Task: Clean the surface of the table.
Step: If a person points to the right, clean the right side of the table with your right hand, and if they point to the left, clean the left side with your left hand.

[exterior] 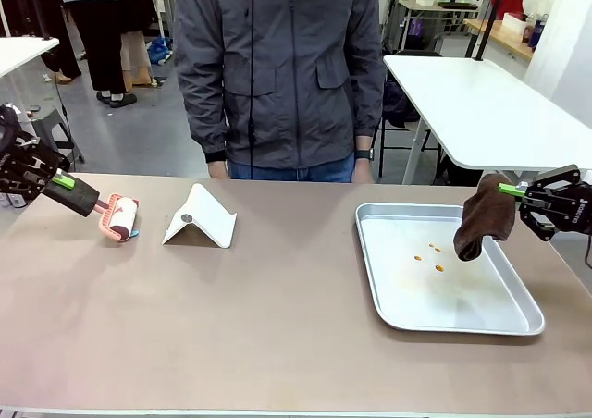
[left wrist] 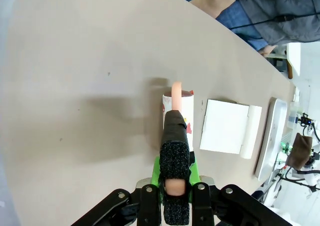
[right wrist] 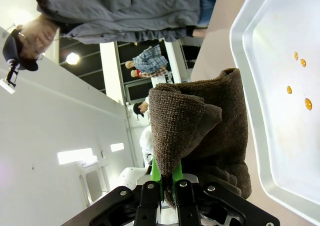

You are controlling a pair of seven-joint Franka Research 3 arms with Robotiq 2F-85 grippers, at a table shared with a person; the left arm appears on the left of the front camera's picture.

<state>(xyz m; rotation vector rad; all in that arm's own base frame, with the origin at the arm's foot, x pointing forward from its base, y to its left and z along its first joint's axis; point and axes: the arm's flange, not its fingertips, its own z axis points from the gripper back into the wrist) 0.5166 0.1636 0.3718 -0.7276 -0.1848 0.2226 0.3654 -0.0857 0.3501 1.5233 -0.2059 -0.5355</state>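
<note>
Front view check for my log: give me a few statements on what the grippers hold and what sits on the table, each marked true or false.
1. The left gripper is shut on the black handle of a lint roller. True.
2. The right gripper is open and empty. False: it is shut on a brown cloth that hangs over the tray's edge.
3. The silver tray holds a few small orange bits. True.
4. The white folded stand lies inside the tray. False: it stands on the table, apart from the tray, on its left.
</note>
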